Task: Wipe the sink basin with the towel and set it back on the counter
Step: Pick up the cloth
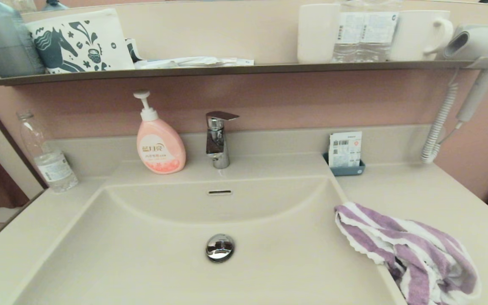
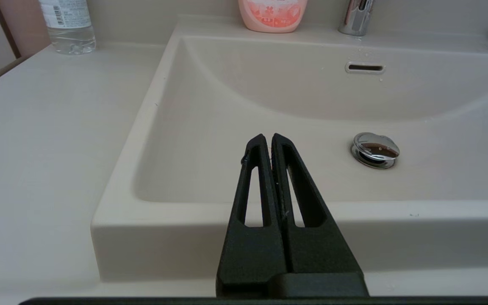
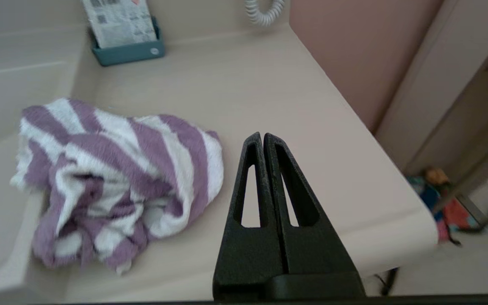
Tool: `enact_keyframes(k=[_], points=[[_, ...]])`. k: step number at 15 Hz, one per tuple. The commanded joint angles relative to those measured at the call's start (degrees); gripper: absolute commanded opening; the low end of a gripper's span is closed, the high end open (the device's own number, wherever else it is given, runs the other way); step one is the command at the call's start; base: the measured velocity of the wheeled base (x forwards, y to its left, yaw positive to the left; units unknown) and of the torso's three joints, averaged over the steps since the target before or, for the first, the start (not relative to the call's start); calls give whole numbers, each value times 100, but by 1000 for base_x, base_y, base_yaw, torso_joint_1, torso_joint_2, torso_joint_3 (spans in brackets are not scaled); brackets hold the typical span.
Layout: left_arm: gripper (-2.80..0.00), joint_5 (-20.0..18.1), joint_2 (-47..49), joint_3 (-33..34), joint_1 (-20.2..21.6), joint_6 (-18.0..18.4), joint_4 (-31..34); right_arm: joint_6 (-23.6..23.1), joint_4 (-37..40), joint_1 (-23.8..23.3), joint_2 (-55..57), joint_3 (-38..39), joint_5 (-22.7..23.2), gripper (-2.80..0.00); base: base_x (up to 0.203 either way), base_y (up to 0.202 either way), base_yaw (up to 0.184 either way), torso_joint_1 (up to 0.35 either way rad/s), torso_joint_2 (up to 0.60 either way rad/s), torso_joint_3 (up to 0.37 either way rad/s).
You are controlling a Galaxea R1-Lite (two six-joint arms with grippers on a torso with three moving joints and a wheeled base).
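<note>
The purple and white striped towel (image 1: 409,250) lies crumpled on the counter (image 1: 417,190) at the right, one edge draped over the rim of the sink basin (image 1: 142,254). The basin is bare, with its chrome drain plug (image 1: 220,247) and slot overflow hole (image 1: 220,192). Neither arm shows in the head view. In the right wrist view my right gripper (image 3: 263,135) hangs shut and empty over the counter, just right of the towel (image 3: 112,178). In the left wrist view my left gripper (image 2: 268,136) is shut and empty before the basin's front rim, with the drain plug (image 2: 375,149) beyond it.
A pink soap dispenser (image 1: 159,144) and a chrome tap (image 1: 218,137) stand behind the basin. A water bottle (image 1: 47,154) is at the back left, a teal card holder (image 1: 345,154) at the back right. A hair dryer's coiled cord (image 1: 439,127) hangs on the right wall. The dark shelf (image 1: 227,70) carries cups.
</note>
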Motion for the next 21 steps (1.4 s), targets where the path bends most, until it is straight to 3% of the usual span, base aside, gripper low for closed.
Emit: enact_keyframes(k=[1, 5, 7, 9, 10, 12, 16, 17, 21], points=[[-280, -2, 11, 0, 2, -4, -4, 6, 231, 2, 1350, -671, -31, -280, 0, 0, 0, 0, 0, 0], [-280, 0, 11, 0, 2, -4, -4, -32, 2023, 19, 3201, -2489, 110, -280, 0, 0, 0, 0, 0, 0], [-280, -8, 11, 0, 2, -4, -4, -189, 2741, 28, 3926, -2939, 400, -280, 0, 0, 0, 0, 0, 0], [-280, -9, 11, 0, 2, -4, -4, -306, 2960, 71, 4388, -3032, 829, -280, 0, 0, 0, 0, 0, 0], [-280, 0, 11, 0, 2, -4, -4, -361, 2992, 112, 4476, -3071, 1082, 0, 0, 0, 0, 0, 0, 0], [-280, -2, 11, 0, 2, -4, -4, -427, 3016, 311, 4579, -3090, 1332, 0, 0, 0, 0, 0, 0, 0], [-280, -9, 11, 0, 2, -4, -4, -1389, 3388, 426, 4732, -3089, 2130, 0, 0, 0, 0, 0, 0, 0], [-280, -3, 11, 0, 2, -4, -4, -1440, 3399, 426, 4831, -3102, 2246, 0, 0, 0, 0, 0, 0, 0], [-280, 0, 11, 0, 2, -4, -4, -1863, 3354, 378, 5255, -3169, 2319, 0, 0, 0, 0, 0, 0, 0]])
